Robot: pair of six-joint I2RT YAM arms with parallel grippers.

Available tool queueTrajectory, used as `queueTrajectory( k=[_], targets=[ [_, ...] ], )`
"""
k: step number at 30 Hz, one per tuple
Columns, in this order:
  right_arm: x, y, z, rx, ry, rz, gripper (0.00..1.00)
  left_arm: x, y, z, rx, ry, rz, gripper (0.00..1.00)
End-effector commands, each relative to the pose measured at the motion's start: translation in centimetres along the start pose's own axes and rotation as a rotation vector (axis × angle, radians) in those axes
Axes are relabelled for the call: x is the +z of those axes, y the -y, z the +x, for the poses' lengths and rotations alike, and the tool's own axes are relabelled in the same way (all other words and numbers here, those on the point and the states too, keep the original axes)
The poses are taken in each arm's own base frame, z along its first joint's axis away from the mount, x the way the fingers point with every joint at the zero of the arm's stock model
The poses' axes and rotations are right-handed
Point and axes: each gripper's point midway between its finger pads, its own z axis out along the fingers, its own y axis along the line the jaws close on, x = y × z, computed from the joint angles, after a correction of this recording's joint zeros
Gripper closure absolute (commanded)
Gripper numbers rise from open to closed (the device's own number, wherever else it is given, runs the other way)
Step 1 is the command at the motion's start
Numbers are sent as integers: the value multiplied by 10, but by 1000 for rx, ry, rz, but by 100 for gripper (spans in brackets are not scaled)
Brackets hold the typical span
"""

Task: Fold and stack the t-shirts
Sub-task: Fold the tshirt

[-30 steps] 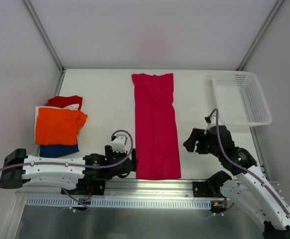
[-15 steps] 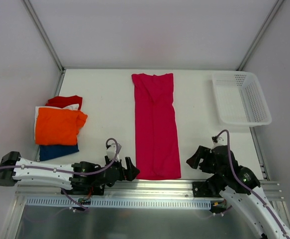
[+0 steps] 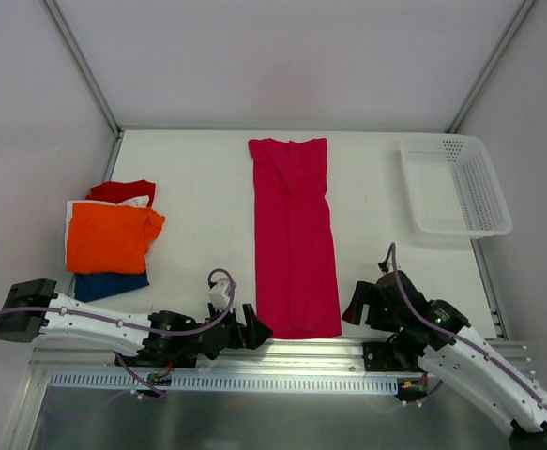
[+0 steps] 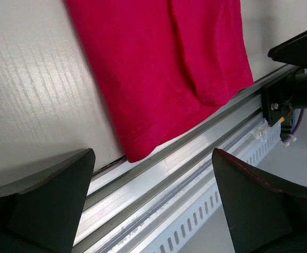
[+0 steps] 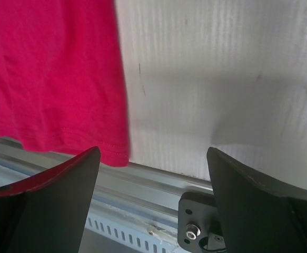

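Observation:
A magenta-pink t-shirt (image 3: 294,234) lies folded into a long strip down the middle of the table, its hem at the near edge. It also shows in the left wrist view (image 4: 164,68) and the right wrist view (image 5: 53,74). My left gripper (image 3: 252,328) is open and empty, low beside the hem's left corner. My right gripper (image 3: 356,305) is open and empty, just right of the hem's right corner. A stack of folded shirts sits at the left: orange (image 3: 112,236) on top, white, red (image 3: 123,190) and dark blue (image 3: 110,283) under it.
A white perforated plastic basket (image 3: 456,184) stands at the back right. An aluminium rail (image 3: 282,352) runs along the table's near edge, under both grippers. The table is walled by grey panels at the back and sides.
Both grippers have come down and in towards the near corners of the pink shirt's hem. The right gripper moved a little closer to the near edge. The shirts have not moved.

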Motion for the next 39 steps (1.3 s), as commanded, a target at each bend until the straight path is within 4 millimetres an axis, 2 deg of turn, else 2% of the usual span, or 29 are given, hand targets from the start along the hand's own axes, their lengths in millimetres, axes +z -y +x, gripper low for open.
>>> queueTrajectory(
  k=[1, 2, 3, 4, 5, 8, 11, 16, 22, 31, 39],
  targets=[
    [8, -24, -22, -16, 92, -11, 13, 1, 13, -1, -45, 21, 82, 4],
    [10, -33, -13, -74, 74, -27, 13, 1, 11, -1, -44, 21, 78, 4],
    [13, -46, -14, -60, 88, -51, 12, 1, 10, -1, -52, 22, 77, 4],
    [19, -46, -13, -86, 91, 0, 12, 1, 10, -1, -55, 24, 79, 4],
    [21, -54, -6, -133, 80, -8, 12, 1, 9, -1, -57, 24, 79, 4],
    [23, -72, -6, -166, 99, 10, 11, 1, 8, 0, -52, 23, 80, 4],
    [21, -81, -10, -165, 114, -10, 10, 0, 6, -1, -58, 28, 86, 4],
    [13, -75, -14, -147, 138, -3, 10, -1, 5, -5, -69, 48, 101, 4],
    [18, -74, -5, -138, 124, -8, 10, -1, 14, -7, -77, 61, 134, 4],
    [34, -88, 15, -132, 98, -32, 10, 7, 15, 4, -82, 24, 125, 4],
    [28, -85, 20, -139, 119, -12, 10, 11, 17, 12, -73, -4, 111, 4]
  ],
)
